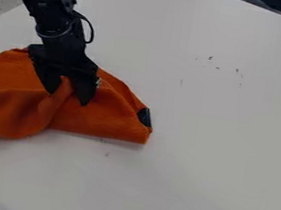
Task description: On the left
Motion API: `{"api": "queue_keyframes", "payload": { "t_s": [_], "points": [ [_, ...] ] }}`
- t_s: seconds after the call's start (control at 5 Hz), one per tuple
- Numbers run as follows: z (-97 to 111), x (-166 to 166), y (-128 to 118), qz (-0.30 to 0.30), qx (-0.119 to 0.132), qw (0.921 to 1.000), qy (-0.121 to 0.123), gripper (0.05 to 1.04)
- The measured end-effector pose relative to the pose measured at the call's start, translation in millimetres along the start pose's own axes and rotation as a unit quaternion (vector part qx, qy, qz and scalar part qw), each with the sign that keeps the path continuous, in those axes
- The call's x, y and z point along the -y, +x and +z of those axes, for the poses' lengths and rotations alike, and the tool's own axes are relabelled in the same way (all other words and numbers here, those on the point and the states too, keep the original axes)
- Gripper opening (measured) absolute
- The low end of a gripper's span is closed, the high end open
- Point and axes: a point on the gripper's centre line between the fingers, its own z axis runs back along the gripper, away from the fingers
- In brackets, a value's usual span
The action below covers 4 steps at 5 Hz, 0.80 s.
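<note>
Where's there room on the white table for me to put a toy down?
The white table has bare room to the picture's right of the orange cloth, past its black patch, and below the cloth too. It's crowded at the left, where the gripper is down at the cloth.

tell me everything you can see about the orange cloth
The orange cloth looks like soft fabric, lying rumpled on the white table and running out past the view's left edge. A dark patch sits near its right end. A raised fold stands between the spread fingers of the black gripper.
</note>
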Motion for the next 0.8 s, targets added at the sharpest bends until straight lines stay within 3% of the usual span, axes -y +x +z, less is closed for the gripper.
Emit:
{"api": "queue_keyframes", "payload": {
  "t_s": [0.4,0.8],
  "points": [
    [-8,-8,11,-0.021,0.006,0.9997,0.005,0.937],
    [-4,-14,9,-0.014,0.004,0.9997,0.019,0.345]
  ]
}}
